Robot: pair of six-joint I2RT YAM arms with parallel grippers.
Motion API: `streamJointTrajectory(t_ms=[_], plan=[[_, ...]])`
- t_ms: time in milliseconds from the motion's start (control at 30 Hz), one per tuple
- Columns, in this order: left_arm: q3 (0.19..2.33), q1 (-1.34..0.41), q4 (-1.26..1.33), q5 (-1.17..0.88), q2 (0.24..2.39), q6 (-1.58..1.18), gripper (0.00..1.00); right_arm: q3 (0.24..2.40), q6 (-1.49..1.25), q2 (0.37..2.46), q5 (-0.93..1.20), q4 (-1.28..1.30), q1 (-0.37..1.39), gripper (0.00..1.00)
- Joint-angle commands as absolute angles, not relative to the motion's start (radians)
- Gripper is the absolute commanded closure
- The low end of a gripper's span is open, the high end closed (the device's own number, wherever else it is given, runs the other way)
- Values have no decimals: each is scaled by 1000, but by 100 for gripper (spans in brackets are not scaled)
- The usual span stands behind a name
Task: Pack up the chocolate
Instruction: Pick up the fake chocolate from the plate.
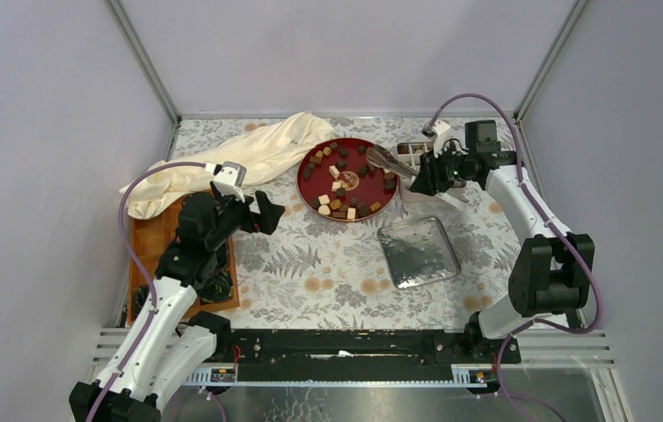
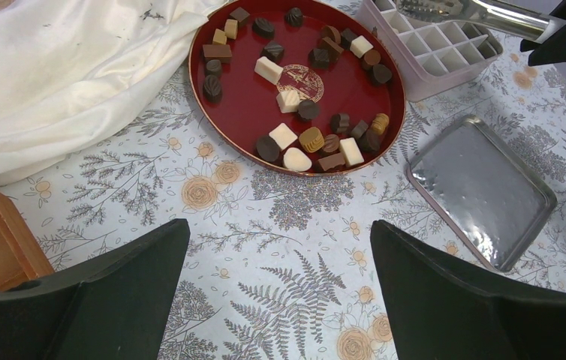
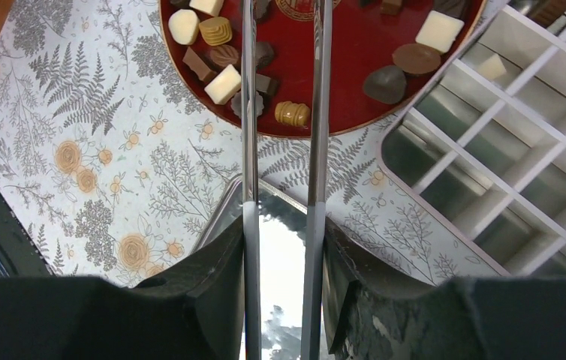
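Steel tongs (image 3: 248,112) over glossy chocolate (image 3: 293,113), round red tray (image 3: 344,64)

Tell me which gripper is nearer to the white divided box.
Right. The right gripper, holding tongs, is right beside the white divided box. The left gripper hangs open on the left side of the red plate, near the wooden tray.

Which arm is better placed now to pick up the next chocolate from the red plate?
Right. The right gripper holds the metal tongs, which reach over the red plate with the chocolate, beside the divided box. The left gripper is open, empty and farther left.
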State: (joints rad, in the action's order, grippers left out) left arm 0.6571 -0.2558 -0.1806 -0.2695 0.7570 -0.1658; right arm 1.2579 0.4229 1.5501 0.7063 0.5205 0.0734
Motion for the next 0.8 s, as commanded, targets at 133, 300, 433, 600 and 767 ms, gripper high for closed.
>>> streamJointTrajectory(t_ms=[133,300,433,600,767], plan=[[641,-262,-150,-243,764,-157,1,1278,456,1559,717,502,138,58],[640,-262,-149,-225,768,-149,1,1284,467,1568,673,505,175,58],[640,-262,-155,-212,771,-146,1,1289,467,1568,642,505,198,58],[641,-262,-155,-211,775,-144,1,1291,460,1566,605,500,205,58],[641,-263,-156,-209,775,-144,1,1298,455,1565,578,500,209,58]])
